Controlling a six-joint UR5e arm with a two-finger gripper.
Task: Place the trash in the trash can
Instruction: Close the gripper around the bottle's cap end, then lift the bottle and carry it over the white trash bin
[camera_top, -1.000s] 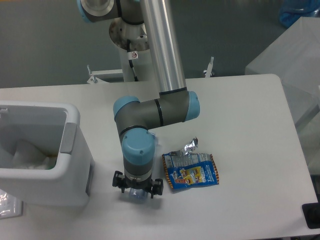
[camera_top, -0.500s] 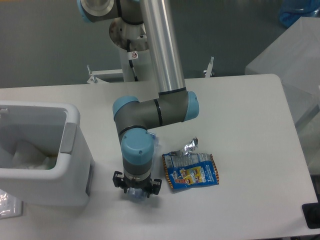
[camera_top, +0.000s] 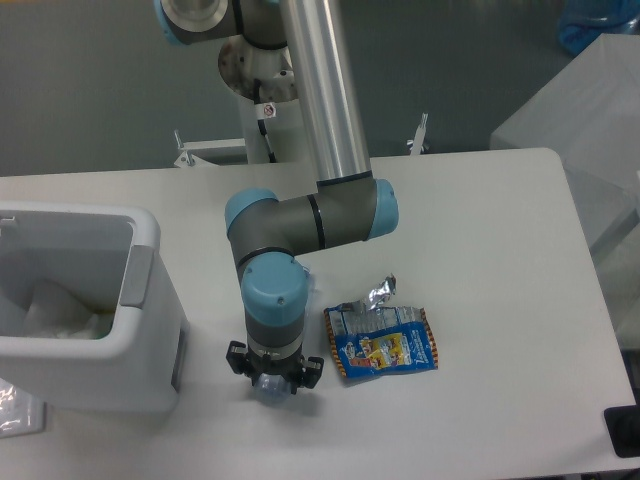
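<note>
My gripper (camera_top: 270, 385) points straight down at the table's front, just right of the trash can (camera_top: 150, 300). The blue wrist joint sits above its fingers. A crushed clear bottle (camera_top: 268, 392) with a pale blue tint shows directly beneath the black flange, and the gripper appears shut on it. The other piece of trash, a flat blue-and-yellow snack wrapper (camera_top: 385, 345) with a torn silver foil top, lies on the table right of the gripper, apart from it. The white trash can stands at the left edge, and its open top shows pale contents inside.
The arm's thick silver link (camera_top: 325, 90) rises behind the gripper to its base at the table's far side. A clear plastic piece (camera_top: 15, 412) lies at the front left corner. Translucent sheeting (camera_top: 590, 110) stands off the table's right edge.
The wrist and the bottle under it have hardly moved. The wrapper and the trash can have not moved.
</note>
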